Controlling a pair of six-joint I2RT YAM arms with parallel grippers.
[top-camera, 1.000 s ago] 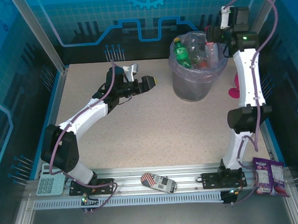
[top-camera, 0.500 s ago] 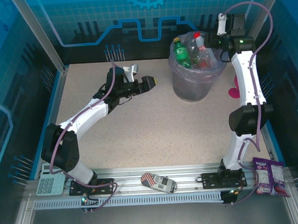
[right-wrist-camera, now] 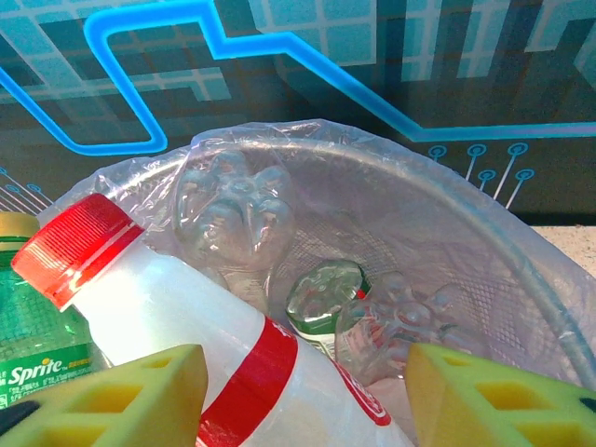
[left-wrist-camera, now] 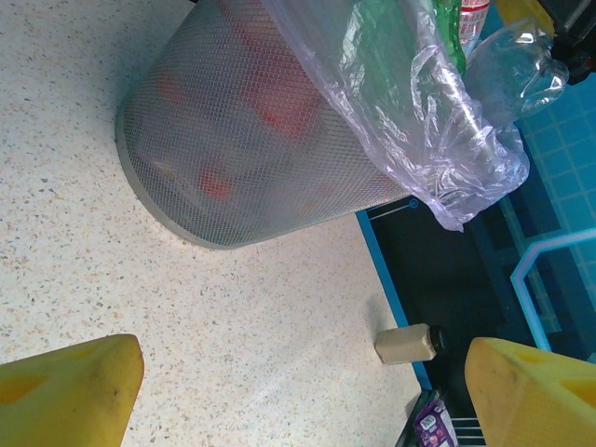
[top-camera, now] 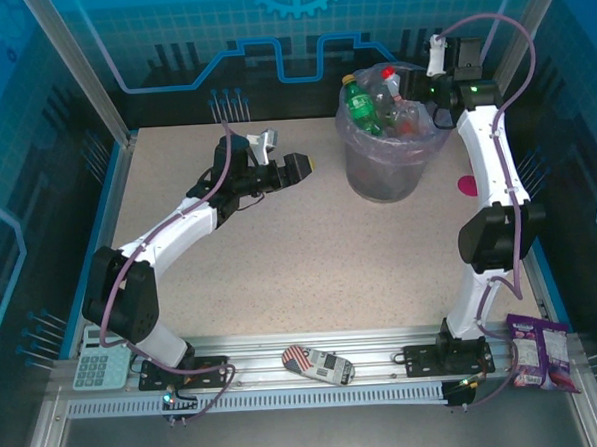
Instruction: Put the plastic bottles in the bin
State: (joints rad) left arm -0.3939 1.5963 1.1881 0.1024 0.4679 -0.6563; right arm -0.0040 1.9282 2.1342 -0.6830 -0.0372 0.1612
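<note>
**Step in hand (judged):** delivery of a bottle into the bin, late in the task, as the bin is heaped to its rim. The next move calls for jaws fully parted, then a straight lift clear of the bag.

**Left pincer**: jaws spread wide, nothing between them. The arm reaches high and forward over the table, and the bin stands well apart ahead of the fingers.

**Right pincer**: the arm is reared upright, with the wrist bent over the bin's far rim and the fingers aimed down into it. The red-capped bottle lies between the fingers, cap ahead-left. Gripped or merely flanked: cannot tell.

**Beyond the right pincer:** the green bottle sits at far left, with clear bottles piled ahead inside the bag.
</note>
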